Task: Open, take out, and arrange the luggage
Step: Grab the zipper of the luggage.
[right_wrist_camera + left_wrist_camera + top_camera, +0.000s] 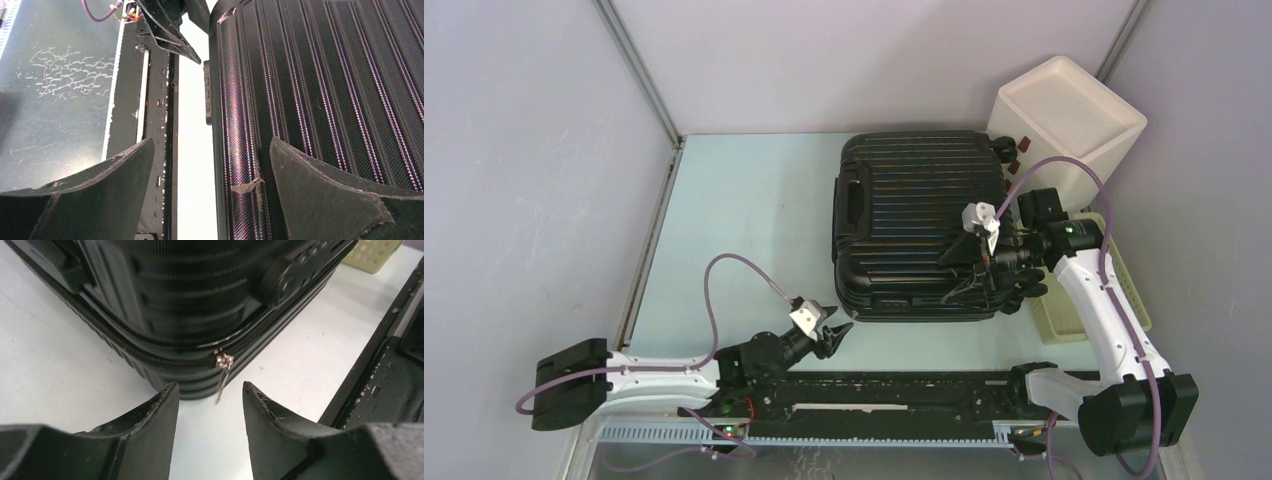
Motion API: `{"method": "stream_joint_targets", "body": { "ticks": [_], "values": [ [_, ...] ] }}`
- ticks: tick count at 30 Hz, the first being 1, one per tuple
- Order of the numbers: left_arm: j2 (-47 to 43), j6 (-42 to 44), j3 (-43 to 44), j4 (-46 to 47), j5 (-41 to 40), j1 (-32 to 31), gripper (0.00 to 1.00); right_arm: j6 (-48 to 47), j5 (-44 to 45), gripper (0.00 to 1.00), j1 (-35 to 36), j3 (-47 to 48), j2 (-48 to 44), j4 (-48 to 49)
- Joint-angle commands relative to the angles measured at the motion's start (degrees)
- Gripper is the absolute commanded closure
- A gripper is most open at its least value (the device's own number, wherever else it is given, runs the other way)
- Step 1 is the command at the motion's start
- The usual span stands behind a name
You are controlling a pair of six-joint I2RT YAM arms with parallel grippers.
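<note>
My left claw (210,390) spread and empty, just short of the luggage (190,300) zip pull (223,365), right claw (211,144) wide apart over its near edge

Overhead overview plus two close wrist views of luggage (919,225)

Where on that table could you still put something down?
Widest bare tabletop lies left of the black ribbed hard-shell suitcase, up to the wall. Right is crowded: white rectangular box, pale yellow slatted basket, right arm.
</note>
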Motion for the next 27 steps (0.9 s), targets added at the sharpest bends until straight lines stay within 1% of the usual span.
{"method": "stream_joint_targets", "body": {
  "ticks": [1, 5, 11, 15, 18, 19, 23, 27],
  "values": [
    [-2.9, 4.2, -4.2, 1.7, 1.0, -0.2, 0.44, -0.6, 4.2, 0.05, 0.7, -0.5, 1.4, -0.5],
    [-2.1, 3.2, -4.6, 3.9, 1.8, -0.1, 0.36, -0.6, 4.2, 0.05, 0.7, -0.5, 1.3, -0.6],
    [0.3, 0.6, -6.2, 9.8, 3.4, 0.5, 0.35, -0.6, 4.4, 0.05, 0.8, -0.5, 1.3, -0.7],
    [2.2, -0.2, -6.0, 11.5, 7.8, 2.8, 0.37, -0.6, 4.4, 0.05, 0.8, -0.5, 1.3, -0.6],
    [5.5, -0.8, -5.7, 13.6, 12.0, 5.3, 0.43, -0.6, 4.4, 0.05, 0.9, -0.5, 1.2, -0.6],
    [6.8, -1.0, -5.7, 14.7, 12.7, 6.0, 0.44, -0.6, 4.5, 0.05, 0.9, -0.5, 1.2, -0.7],
    [12.9, -1.4, -5.0, 18.4, 13.9, 7.1, 0.45, -0.6, 4.5, 0.05, 1.0, -0.5, 1.2, -0.7],
    [16.9, -2.6, -4.0, 20.6, 13.8, 7.1, 0.47, -0.7, 4.5, 0.05, 1.1, -0.5, 1.3, -0.7]
  ]
}}
